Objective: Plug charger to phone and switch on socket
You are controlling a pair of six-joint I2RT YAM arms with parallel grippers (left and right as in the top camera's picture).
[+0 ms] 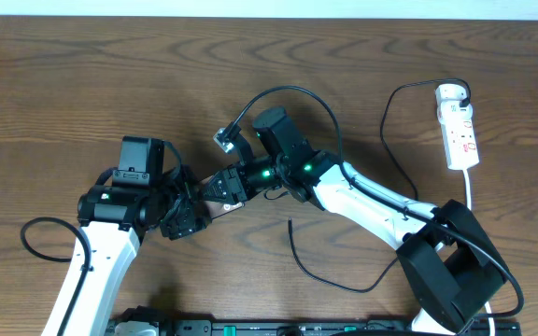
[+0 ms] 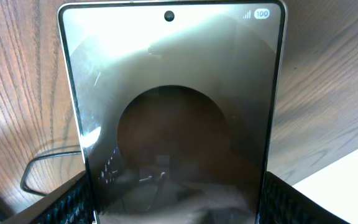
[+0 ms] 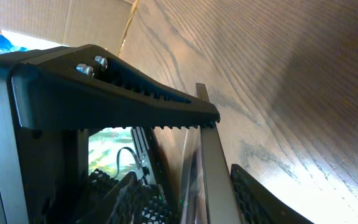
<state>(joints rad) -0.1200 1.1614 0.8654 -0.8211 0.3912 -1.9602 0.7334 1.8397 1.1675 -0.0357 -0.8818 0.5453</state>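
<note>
The phone (image 2: 173,93) fills the left wrist view, bronze-brown face with a dark oval, held upright off the table. My left gripper (image 2: 176,202) is shut on its lower sides; overhead it is at centre-left (image 1: 187,217). My right gripper (image 1: 230,187) meets it from the right, and its fingers (image 3: 222,146) close on the phone's thin edge (image 3: 207,162). Overhead the phone (image 1: 218,207) is mostly hidden between the two grippers. The charger cable's free tip (image 1: 290,224) lies on the table below the right arm. The white socket strip (image 1: 459,126) lies at the far right.
The charger cable (image 1: 392,121) loops from the strip's top end down under the right arm. A thin black cable (image 2: 39,165) lies on the wood behind the phone. The strip's white cord (image 1: 469,191) runs toward the right arm's base. A black wrist cable (image 1: 283,91) arches above the right gripper.
</note>
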